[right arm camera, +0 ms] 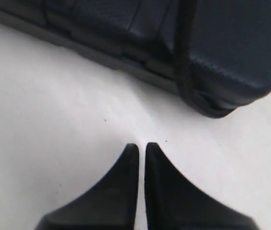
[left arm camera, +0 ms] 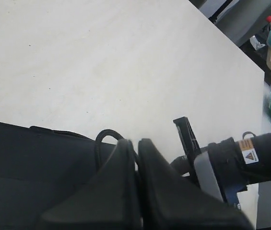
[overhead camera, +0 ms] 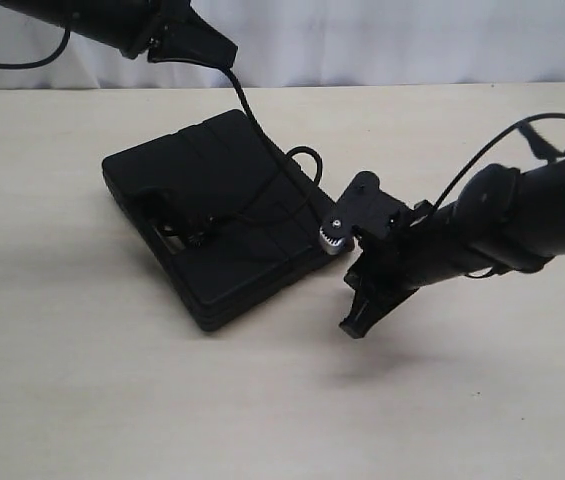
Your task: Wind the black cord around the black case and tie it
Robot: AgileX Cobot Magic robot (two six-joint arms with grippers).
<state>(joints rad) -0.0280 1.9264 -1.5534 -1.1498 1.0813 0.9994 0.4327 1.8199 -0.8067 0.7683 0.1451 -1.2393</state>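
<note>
The black case (overhead camera: 162, 170) lies flat and closed on the pale desk (overhead camera: 82, 380), so nothing inside it can be seen. The black cord (overhead camera: 262, 140) comes down from above onto the lid, crosses it toward the handle cut-out and bulges out in a small loop past the case's far right edge; the right wrist view shows a strand going over the side of the case near a rounded corner. The left pincer (overhead camera: 224, 52) hangs above the far corner of the case, its jaws pressed together on the cord, which rises in a curve just beside the fingertips in the left wrist view. The right pincer (right arm camera: 138, 146) is fully closed with nothing between its jaws, hovering over bare desk near the case's edge without touching it. A small sticker (left arm camera: 248, 154) on the right arm carries an orange band and a yellow warning triangle; its lettering is too small to read.
</note>
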